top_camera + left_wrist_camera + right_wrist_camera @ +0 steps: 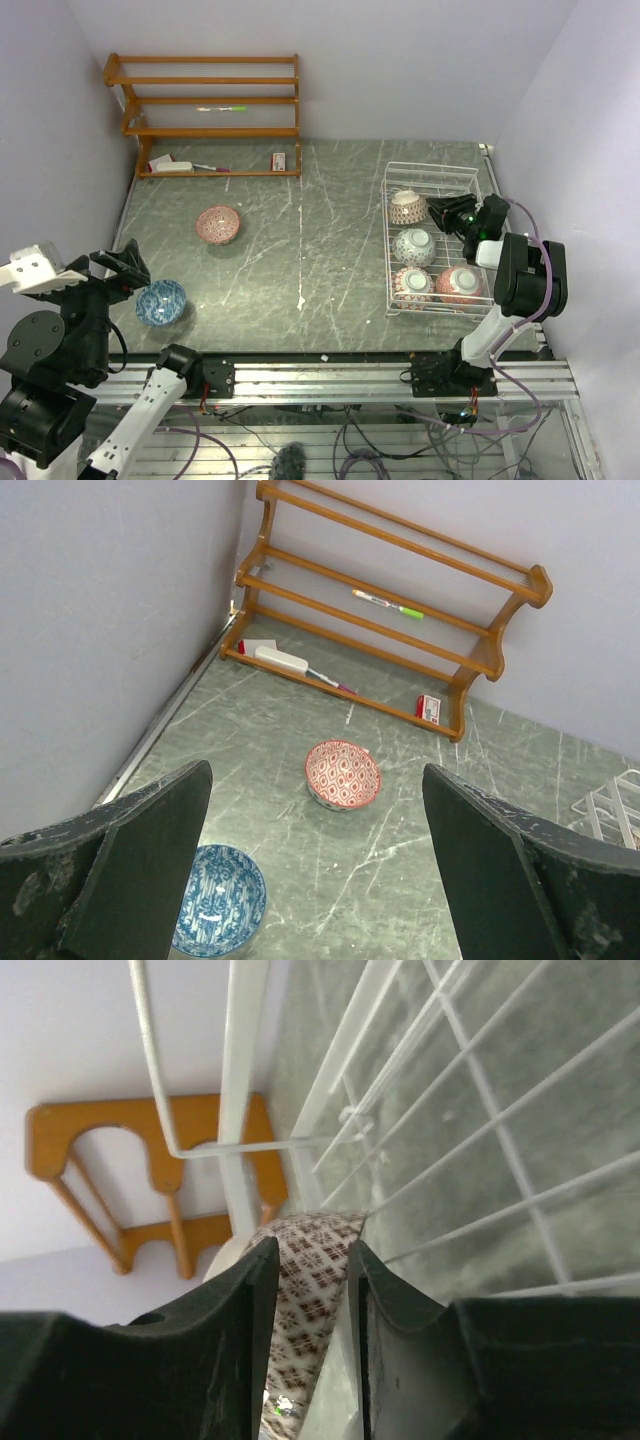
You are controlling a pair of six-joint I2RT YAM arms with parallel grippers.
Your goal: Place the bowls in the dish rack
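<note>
- Your right gripper (312,1250) is narrow, one finger on each side of the rim of the brown bowl (305,1290); you cannot tell from the wrist view whether the fingers press on it.
- That brown bowl (407,207) sits inside the rack (430,165), towards its far end, with the right gripper (440,212) at its right side.
- Nearer you in the rack lie a pale bowl (415,246), then a left near bowl (412,285) just beside a right near bowl (459,284).
- The rack stands at the right side of the desk (300,250).
- Your left gripper (315,768) is wide and holds nothing, hanging above the desk's left side.
- A blue bowl (161,301) sits upright on the desk just beside the left gripper (125,265).
- A red bowl (218,224) sits upright farther out, apart from the blue one.
- A wooden shelf (210,100) stands in the far left corner.
</note>
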